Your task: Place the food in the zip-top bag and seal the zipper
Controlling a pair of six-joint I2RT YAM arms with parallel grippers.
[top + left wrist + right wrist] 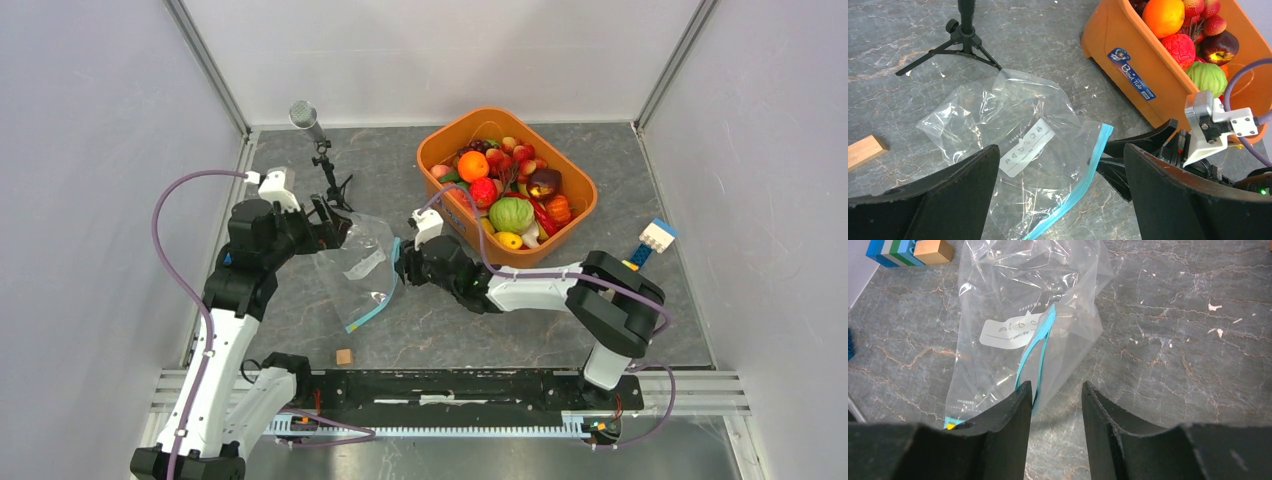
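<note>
The right jaws hide the near end of the zip-top bag point(998, 285), whose printed label point(1009, 331) seems illegible.

Bag point(358, 262): clear, crinkled, white label up, lying with its zipper end raised between left gripper point(335, 228) and right gripper point(402, 262), below the left's spread fingers. Zipper point(1037, 342): teal, bowed, strips slightly parted, one end reaching the gap of the right's parted fingers. Food point(505, 190): orange, green, red and yellow pieces heaped in bin point(565, 228), just beyond the right gripper.
</note>
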